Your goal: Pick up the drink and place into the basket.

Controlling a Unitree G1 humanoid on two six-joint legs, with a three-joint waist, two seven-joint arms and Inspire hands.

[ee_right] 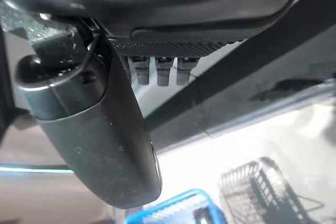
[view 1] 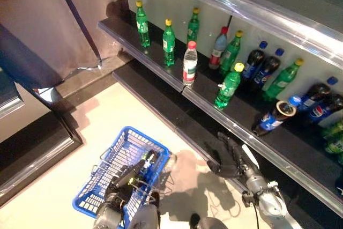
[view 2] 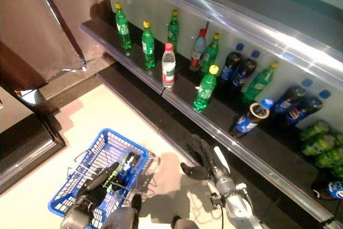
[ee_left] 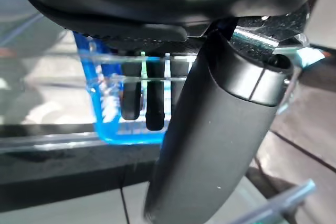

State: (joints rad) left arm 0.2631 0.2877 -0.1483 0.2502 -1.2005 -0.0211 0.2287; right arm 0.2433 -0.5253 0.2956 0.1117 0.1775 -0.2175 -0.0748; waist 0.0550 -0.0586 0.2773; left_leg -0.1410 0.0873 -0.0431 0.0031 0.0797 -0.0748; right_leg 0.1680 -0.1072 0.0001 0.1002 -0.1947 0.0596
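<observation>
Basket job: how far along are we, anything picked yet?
A drink looks picked. The left hand carries the blue basket; it holds a drink. The right hand is open and empty below the shelf. Left: grasp another bottle, perhaps the nearest green one, and drop it in.

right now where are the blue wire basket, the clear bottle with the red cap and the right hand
blue wire basket (view 1: 109, 153), left eye view, on its far rim
clear bottle with the red cap (view 1: 189, 64), left eye view, on its label
right hand (view 1: 231, 159), left eye view, on the palm
</observation>
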